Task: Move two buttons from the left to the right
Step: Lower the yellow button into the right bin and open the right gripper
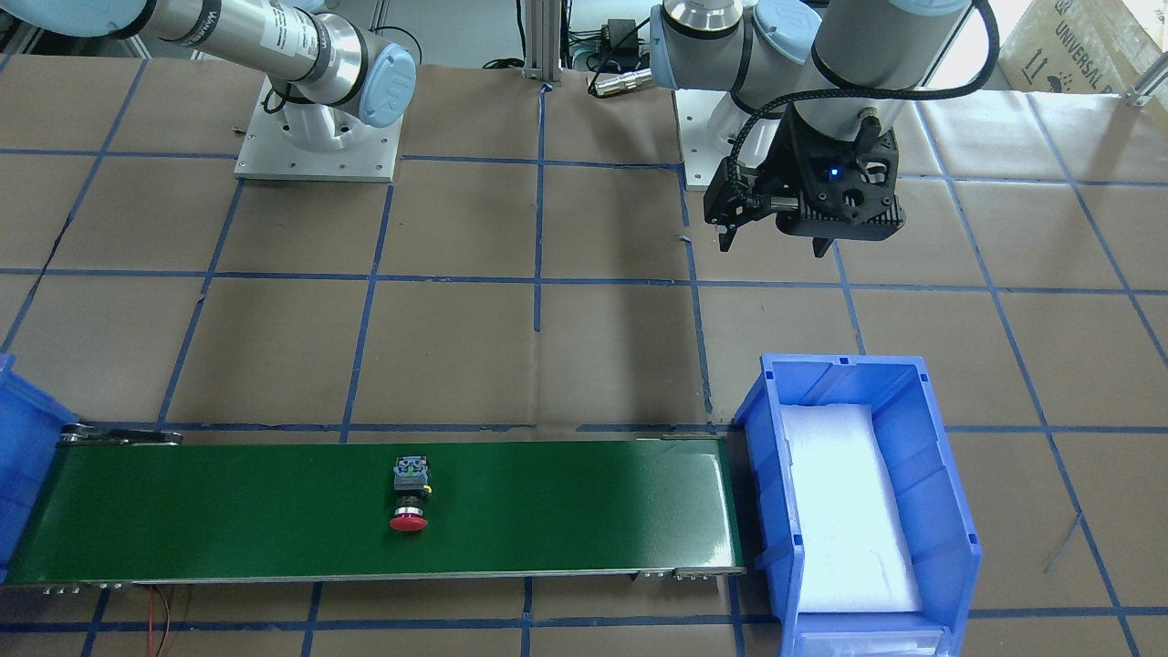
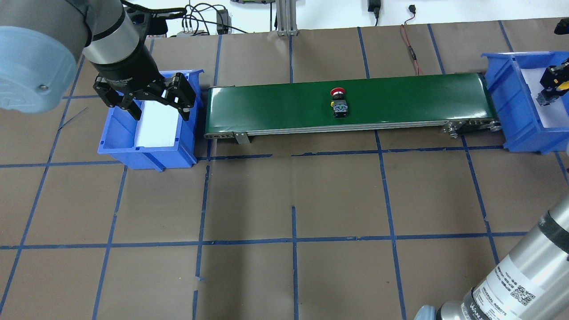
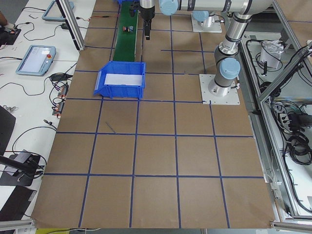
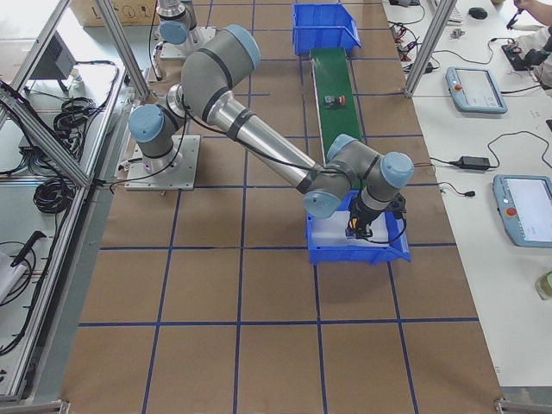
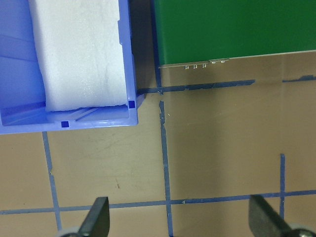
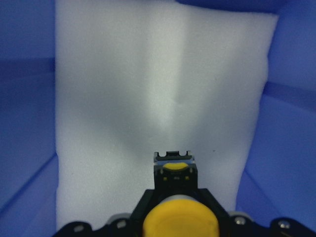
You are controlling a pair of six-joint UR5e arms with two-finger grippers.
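Overhead exterior showed the left gripper (image 2: pixel 160 112) spread wide above the bare table beside the left bin (image 2: pixel 146 156). Midway along the green belt (image 2: pixel 400 102) lay the red button (image 2: pixel 339 103), well apart from both grippers. Over the right bin (image 2: pixel 511 120), the right gripper (image 2: pixel 546 94) was clamped on the yellow button (image 6: pixel 180 223).

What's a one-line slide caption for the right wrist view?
Right hand grips the yellow-capped button over the white foam pad lining a blue bin.
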